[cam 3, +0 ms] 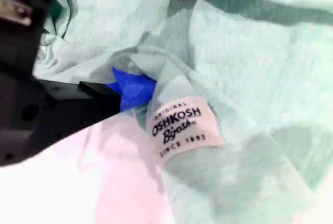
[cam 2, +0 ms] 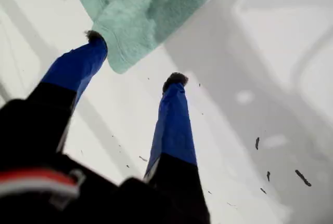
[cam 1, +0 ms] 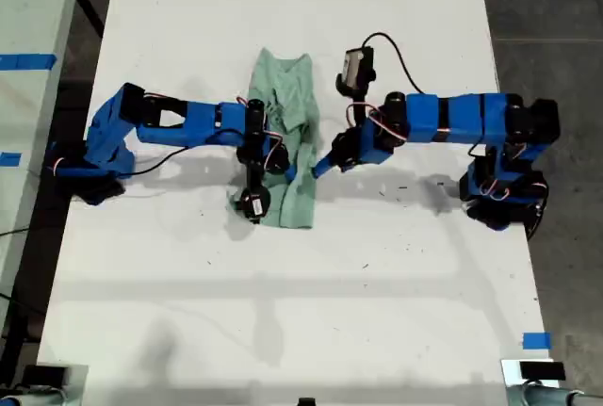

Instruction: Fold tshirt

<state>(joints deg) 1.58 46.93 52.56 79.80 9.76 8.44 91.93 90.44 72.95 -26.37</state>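
The tshirt [cam 1: 283,133] is lying partly folded lengthwise; my first gripper [cam 2: 136,57] is gaping at its corner, my second gripper [cam 3: 136,90] is pinching cloth at nine o'clock.

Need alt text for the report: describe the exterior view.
A small pale mint-green cloth T-shirt, folded into a narrow strip, lies mid-table on a white table. Two blue arms reach in from the exterior view's left and right, their grippers meeting at the cloth.

tshirt [cam 1: 287,142] mid-table [cam 1: 396,274] | arms flank it, exterior view's left and right
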